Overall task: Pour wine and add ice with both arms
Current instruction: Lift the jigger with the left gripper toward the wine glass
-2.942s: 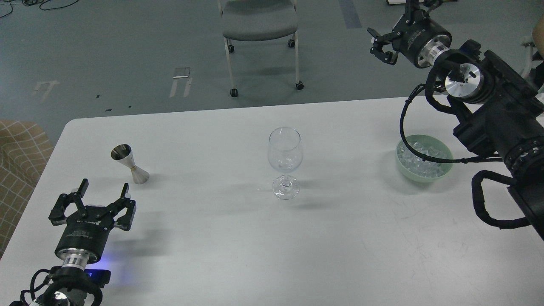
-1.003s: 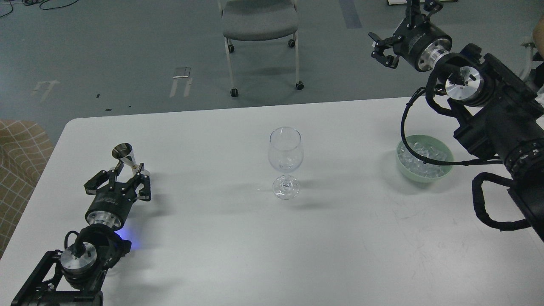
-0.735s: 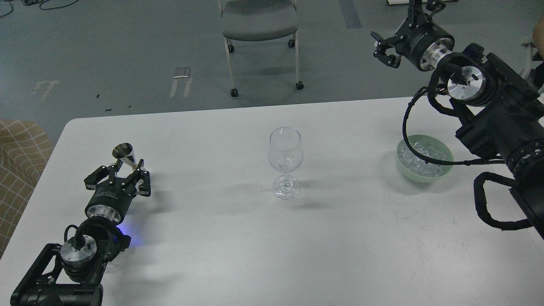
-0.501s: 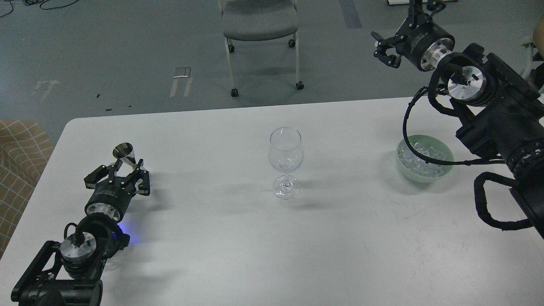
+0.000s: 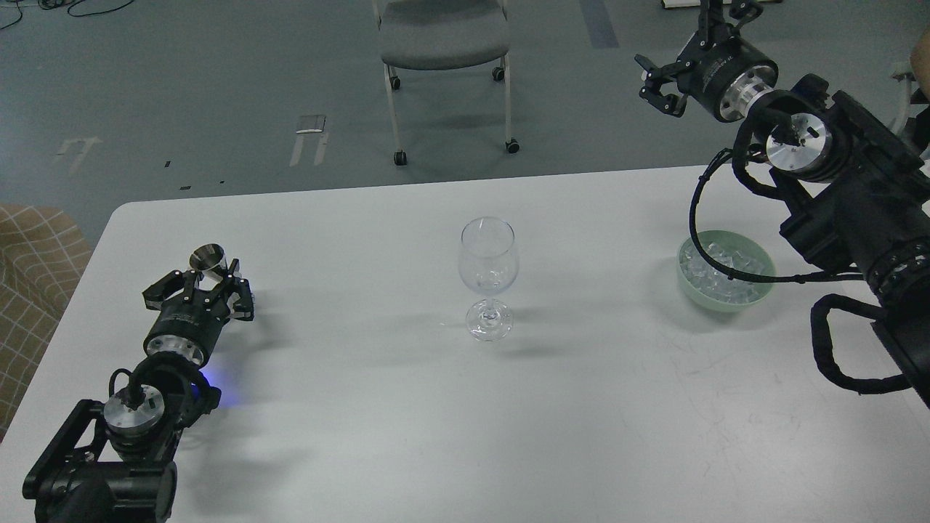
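Observation:
A clear stemmed wine glass (image 5: 488,269) stands upright at the table's middle and looks empty. The ice (image 5: 723,274), several small clear cubes, lies in a pale green bowl (image 5: 719,303) at the right. A small steel jigger (image 5: 208,257) stands at the left. My left gripper (image 5: 211,280) lies low over the table, partly closed, with a finger on either side of the jigger and hiding its lower half. My right gripper (image 5: 656,81) is open and empty, held high beyond the table's far edge, well above and behind the bowl. A cable of my right arm crosses the bowl.
The white table (image 5: 436,407) has a rounded far left corner. A grey wheeled chair (image 5: 443,36) stands on the floor behind the table. A checked tan seat (image 5: 29,276) sits off the table's left edge.
My left gripper has moved forward from the near left to the jigger, and its fingers now straddle it. My right gripper has shifted only slightly.

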